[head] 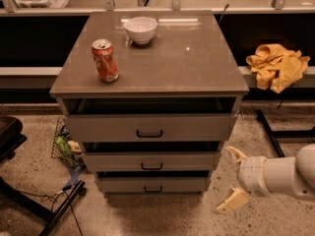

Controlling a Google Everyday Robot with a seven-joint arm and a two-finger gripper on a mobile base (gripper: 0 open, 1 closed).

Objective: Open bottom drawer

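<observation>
Grey-beige three-drawer cabinet (231,127) on a speckled stone floor (162,215). Lowest of the three, the bottom drawer (123,184): flat front, small black bar handle (153,189) at centre, a dark gap above the front, barely out from the cabinet. Above it, the middle drawer (113,161) and the top drawer (98,128), each with the same black handle and a dark gap over its front.

On the brown tabletop (192,65): an orange soda can (105,60) upright near the left edge, a white bowl (141,29) towards the back, the two well apart.

Low at the right, beside the cabinet's lower right corner and near the bottom drawer but not touching it: the white end effector (226,180), its two cream fingers (237,154) spread wide, holding nothing.

Farther right, a crumpled yellow cloth (277,65) on a ledge. At the left, a wire basket (61,144) against the cabinet's side, next to a black chair base (10,136).
</observation>
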